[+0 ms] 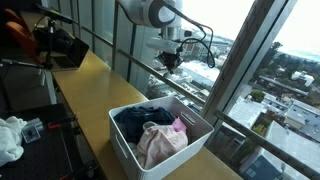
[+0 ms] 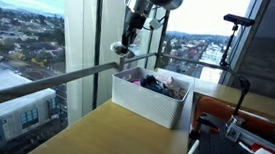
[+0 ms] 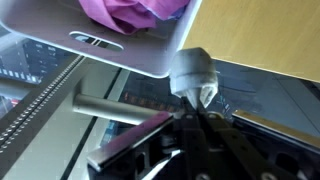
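Observation:
My gripper [image 1: 171,60] hangs above the window rail, beyond the far corner of a white bin [image 1: 128,150]; it also shows in an exterior view [image 2: 125,45]. In the wrist view the fingers [image 3: 193,103] are shut on a small pale grey-white item [image 3: 192,72], whose kind I cannot tell. The item shows as a pale lump under the fingers [image 2: 119,50]. The bin [image 2: 145,103] holds dark blue [image 1: 140,120] and pink clothes [image 1: 160,143]. The wrist view shows the bin's wall [image 3: 120,52] and pink cloth [image 3: 130,12] beside the gripper.
The bin stands on a long wooden counter [image 1: 95,85] along a tall window with a metal rail [image 2: 48,82]. Dark equipment [image 1: 55,45] sits at the counter's far end. A white cloth [image 1: 10,138] lies lower down beside the counter.

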You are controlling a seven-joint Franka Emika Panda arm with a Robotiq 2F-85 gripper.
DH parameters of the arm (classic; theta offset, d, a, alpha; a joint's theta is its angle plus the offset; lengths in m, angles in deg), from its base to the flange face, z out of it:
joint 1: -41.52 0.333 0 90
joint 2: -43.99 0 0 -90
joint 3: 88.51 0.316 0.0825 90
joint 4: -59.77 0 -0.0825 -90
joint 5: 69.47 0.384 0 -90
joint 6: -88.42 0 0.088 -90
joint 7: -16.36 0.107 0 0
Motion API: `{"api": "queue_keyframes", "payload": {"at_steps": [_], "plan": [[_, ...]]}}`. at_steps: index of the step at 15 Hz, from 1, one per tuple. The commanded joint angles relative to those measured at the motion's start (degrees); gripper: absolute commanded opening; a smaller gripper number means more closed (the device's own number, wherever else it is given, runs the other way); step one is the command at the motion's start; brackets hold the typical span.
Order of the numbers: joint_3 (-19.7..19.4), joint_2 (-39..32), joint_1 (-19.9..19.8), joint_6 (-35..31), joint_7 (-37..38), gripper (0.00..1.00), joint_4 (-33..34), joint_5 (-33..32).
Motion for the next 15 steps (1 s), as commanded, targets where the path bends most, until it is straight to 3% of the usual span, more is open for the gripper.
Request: {"api": "queue_keyframes", "payload": {"at_steps": [1, 8, 10, 15], "plan": [[-2.5, 6.2, -4.3, 1.8, -4.2, 0.01, -2.9, 1.4], [-5.0, 7.5, -5.5, 1.2, -4.7, 0.01, -9.0, -0.3], [-5.1, 7.2, -5.5, 1.8, -4.4, 0.29, -9.9, -0.3], [-4.3, 10.1, -4.4, 2.0, -3.9, 0.63, -12.8, 0.0]]}}
